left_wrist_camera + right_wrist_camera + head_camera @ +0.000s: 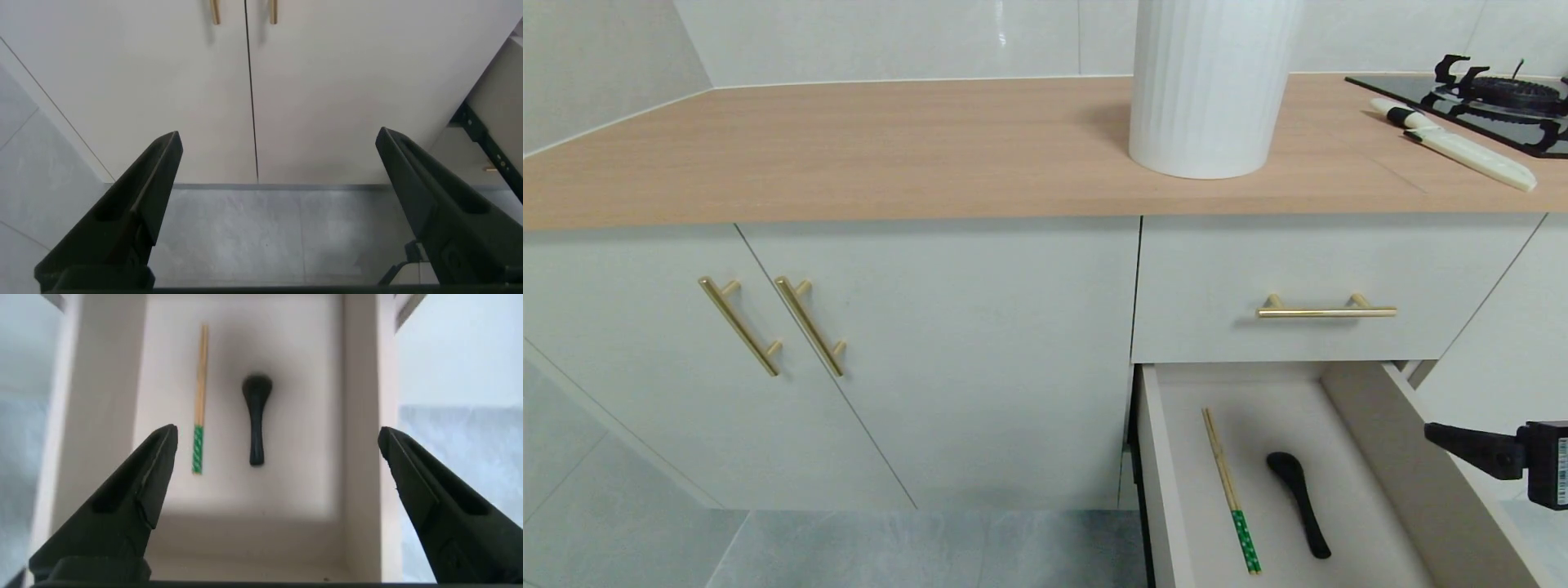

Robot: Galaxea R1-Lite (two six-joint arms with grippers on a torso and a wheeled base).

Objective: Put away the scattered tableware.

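Observation:
A pair of wooden chopsticks [1230, 490] with green ends and a black spoon [1298, 502] lie side by side, apart, inside the open lower drawer [1388, 457]. My right gripper [276, 433] hangs open above the drawer, with the chopsticks [199, 400] and the spoon [256, 416] below it and nothing between its fingers. In the head view the right gripper [1450, 437] shows off the drawer's right side. My left gripper [278, 139] is open and holds nothing, low in front of the cabinet doors [249, 90]. A cream knife [1454, 147] lies on the counter at the right.
A tall white ribbed container [1209, 82] stands on the wooden countertop [849, 147]. A black gas stove [1503, 102] sits at the far right. The upper drawer [1327, 310] is shut. Grey floor tiles [270, 229] lie before the cabinet.

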